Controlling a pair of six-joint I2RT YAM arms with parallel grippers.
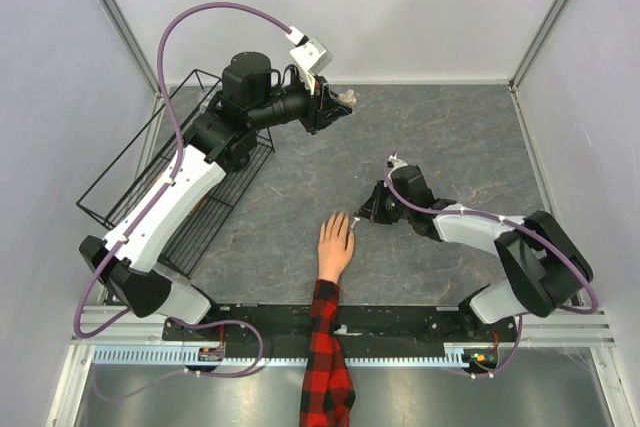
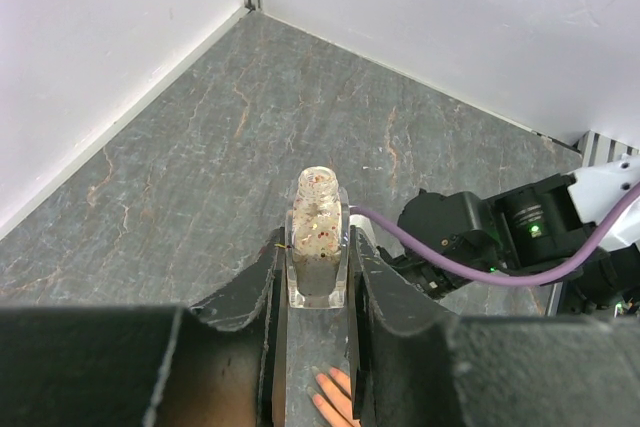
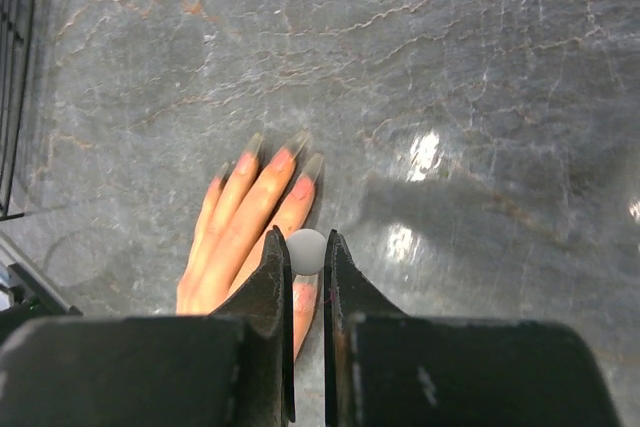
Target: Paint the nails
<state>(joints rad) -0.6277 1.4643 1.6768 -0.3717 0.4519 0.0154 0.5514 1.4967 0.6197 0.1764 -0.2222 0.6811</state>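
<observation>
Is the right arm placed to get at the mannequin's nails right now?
Probably yes. The right gripper, shut on a small white cap, hovers just over the mannequin hand, with nothing between it and the nails. The left gripper holds the bottle well clear.

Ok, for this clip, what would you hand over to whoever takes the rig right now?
Left end effector: shut on the clear glass polish bottle with glitter flecks, uncapped, held above the grey marbled table.
Right end effector: shut on the small white round cap, low over the fingers of the peach mannequin hand with red-and-black plaid sleeve, which lies flat.
Done: bottle open, cap out; the brush itself is hidden.
Nails: three look pinkish; I cannot tell if that is polish.
Left: probably paint the remaining nails, then recap the bottle.
</observation>
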